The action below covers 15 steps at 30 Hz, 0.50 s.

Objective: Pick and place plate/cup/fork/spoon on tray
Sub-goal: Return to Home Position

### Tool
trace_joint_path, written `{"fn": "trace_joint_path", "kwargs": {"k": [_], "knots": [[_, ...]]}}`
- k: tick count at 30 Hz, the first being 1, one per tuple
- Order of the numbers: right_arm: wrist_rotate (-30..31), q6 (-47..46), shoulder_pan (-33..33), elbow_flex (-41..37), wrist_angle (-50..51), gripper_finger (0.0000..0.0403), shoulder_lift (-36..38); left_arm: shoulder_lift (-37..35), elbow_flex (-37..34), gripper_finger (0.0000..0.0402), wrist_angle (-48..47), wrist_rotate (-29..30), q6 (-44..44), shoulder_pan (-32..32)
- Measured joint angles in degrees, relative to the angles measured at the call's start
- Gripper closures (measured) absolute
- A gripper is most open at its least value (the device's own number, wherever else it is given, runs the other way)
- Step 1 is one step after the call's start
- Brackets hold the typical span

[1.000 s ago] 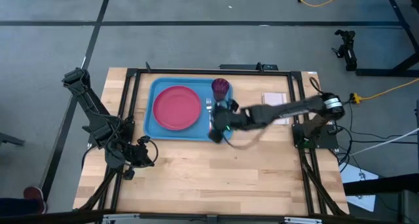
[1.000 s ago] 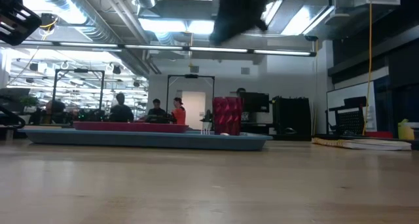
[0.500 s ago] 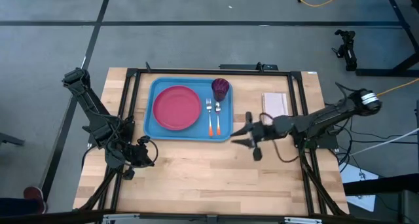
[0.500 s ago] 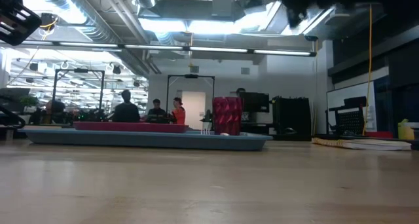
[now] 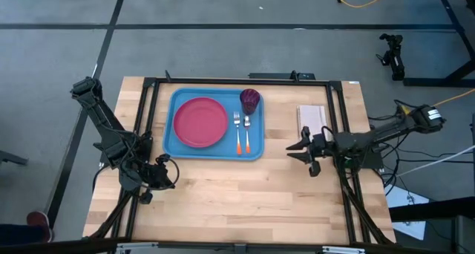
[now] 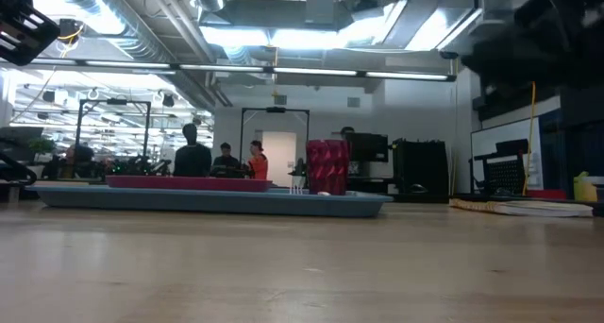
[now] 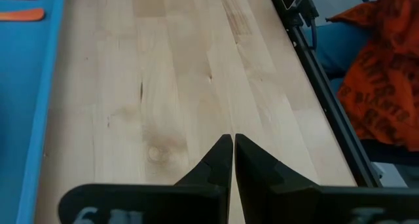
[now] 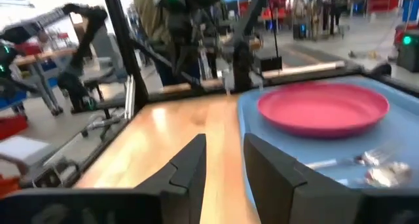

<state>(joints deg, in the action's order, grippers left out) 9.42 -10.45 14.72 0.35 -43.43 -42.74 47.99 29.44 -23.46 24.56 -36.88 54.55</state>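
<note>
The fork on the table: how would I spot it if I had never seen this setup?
Find the light-blue tray on the wooden table. Right of the pink plate, two orange-handled utensils lie side by side; the fork is nearer the plate, with tines, unlike the spoon.

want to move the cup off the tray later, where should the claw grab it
Come straight down over the cup and close on its round wall across the rim. It stands upright in the tray's corner, with the fork and spoon just beside it, so a side approach looks crowded.

Bare table (image 5: 223,194) lies open in front of the tray (image 5: 178,150).
</note>
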Motion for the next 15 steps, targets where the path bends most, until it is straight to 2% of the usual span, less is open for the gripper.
{"fn": "trace_joint_path", "kwargs": {"k": [6, 11, 15], "knots": [[-0.7, 2.2, -0.7, 0.2, 10.3, 0.0295, 8.1, 0.0, 0.0, 0.039, 0.0, 0.0, 0.0, 0.0], [-2.2, 3.1, -2.8, 0.2, 22.7, 0.0295, 16.5, 0.0, 0.0, 0.039, 0.0, -0.1, 0.0, 0.0], [-7.9, 5.1, -4.4, 0.1, 27.9, 0.0295, 23.9, 0.0, 0.0, 0.039, 0.0, 0.0, 0.0, 0.0]]}}
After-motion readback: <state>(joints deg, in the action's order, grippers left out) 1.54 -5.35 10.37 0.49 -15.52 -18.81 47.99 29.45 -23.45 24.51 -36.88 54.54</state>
